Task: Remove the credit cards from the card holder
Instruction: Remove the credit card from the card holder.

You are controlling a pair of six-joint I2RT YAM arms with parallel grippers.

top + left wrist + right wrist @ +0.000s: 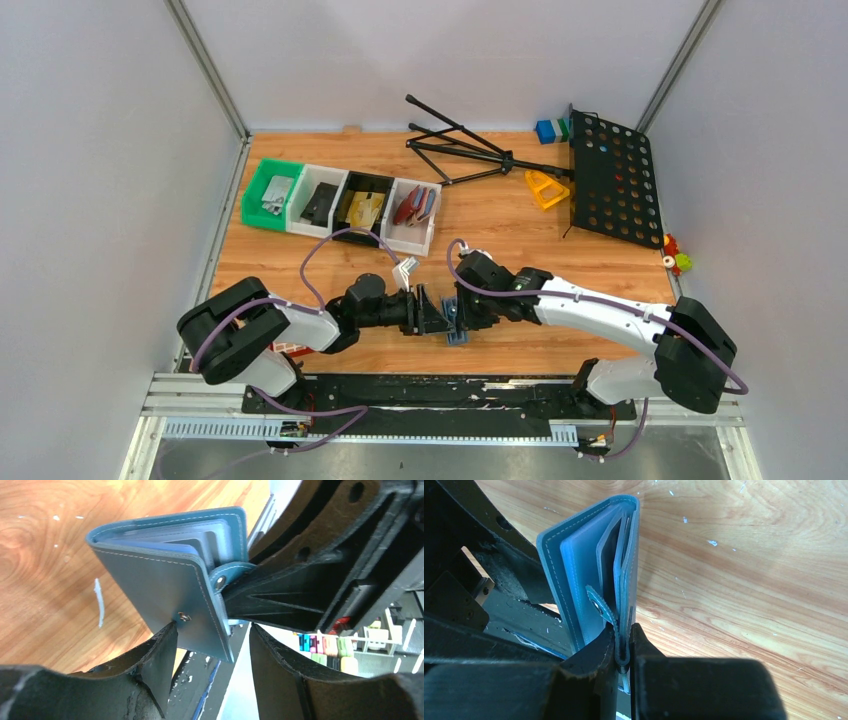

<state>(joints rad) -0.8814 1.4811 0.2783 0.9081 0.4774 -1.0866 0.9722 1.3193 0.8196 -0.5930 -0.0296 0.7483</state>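
The slate-blue card holder [457, 337] hangs partly open between my two grippers near the table's front edge. My right gripper [624, 630] is shut on the edge of one leaf and its snap strap; the lighter blue slotted inside [579, 575] fans upward. A dark grey card-like sheet [607, 570] sits between the inner leaves. My left gripper [212, 630] is open. The holder's outer cover [160, 580] has its lower corner between the fingers and touches the left fingertip [167, 635]. In the top view the left gripper [437, 315] and right gripper [463, 312] meet tip to tip.
A row of bins stands at the back left: green [253, 205], white, black with gold-tan cards [364, 208], white with a dark red wallet [407, 207]. A small pale camera mount sits on the left gripper. A black perforated music stand [610, 178] lies at the back right.
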